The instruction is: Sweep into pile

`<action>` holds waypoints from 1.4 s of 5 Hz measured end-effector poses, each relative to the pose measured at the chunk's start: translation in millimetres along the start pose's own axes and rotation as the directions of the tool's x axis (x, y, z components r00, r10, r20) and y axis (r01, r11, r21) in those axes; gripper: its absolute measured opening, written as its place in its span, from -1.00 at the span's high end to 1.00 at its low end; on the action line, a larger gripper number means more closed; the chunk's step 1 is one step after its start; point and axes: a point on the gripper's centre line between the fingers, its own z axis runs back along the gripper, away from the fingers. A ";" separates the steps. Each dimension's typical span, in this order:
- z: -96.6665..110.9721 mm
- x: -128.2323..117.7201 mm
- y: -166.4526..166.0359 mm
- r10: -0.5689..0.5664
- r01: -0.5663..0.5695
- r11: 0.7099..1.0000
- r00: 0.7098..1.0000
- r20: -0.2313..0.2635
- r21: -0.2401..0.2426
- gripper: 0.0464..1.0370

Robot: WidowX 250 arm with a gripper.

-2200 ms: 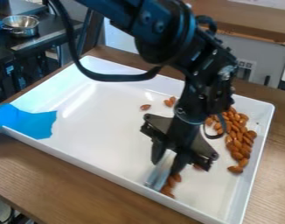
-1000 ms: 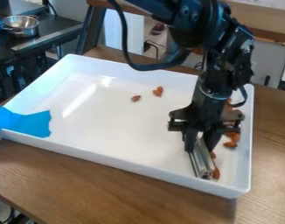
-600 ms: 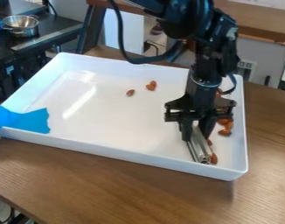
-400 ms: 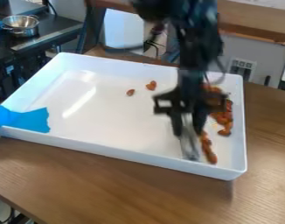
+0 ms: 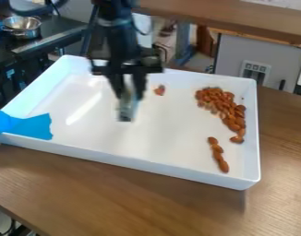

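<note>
Over the left-middle of the white tray, the gripper hangs shut on a metallic scraper-like tool that points down. Most of the almonds lie heaped along the tray's right side, from near the back wall down to the middle. A short row of several almonds sits in front of and to the left of that heap. Just right of the gripper, a pair of almonds rests near the back.
Blue tape or cloth covers the tray's left front corner. The tray stands on a wooden table. A metal bowl is on a dark counter at the back left.
The gripper and its tool have swung left and back, away from the right side, uncovering the almond heap and the short row. Earlier, the tray turned and shifted slightly.
</note>
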 end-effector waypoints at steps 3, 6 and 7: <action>-37.0 62.8 49.3 -0.043 0.016 0.969 0.994 0.104 0.247 0.35; -63.6 87.7 46.4 0.024 -0.037 0.956 0.998 0.049 0.290 0.35; -73.4 92.2 33.3 0.042 -0.043 0.955 0.999 0.011 0.294 0.35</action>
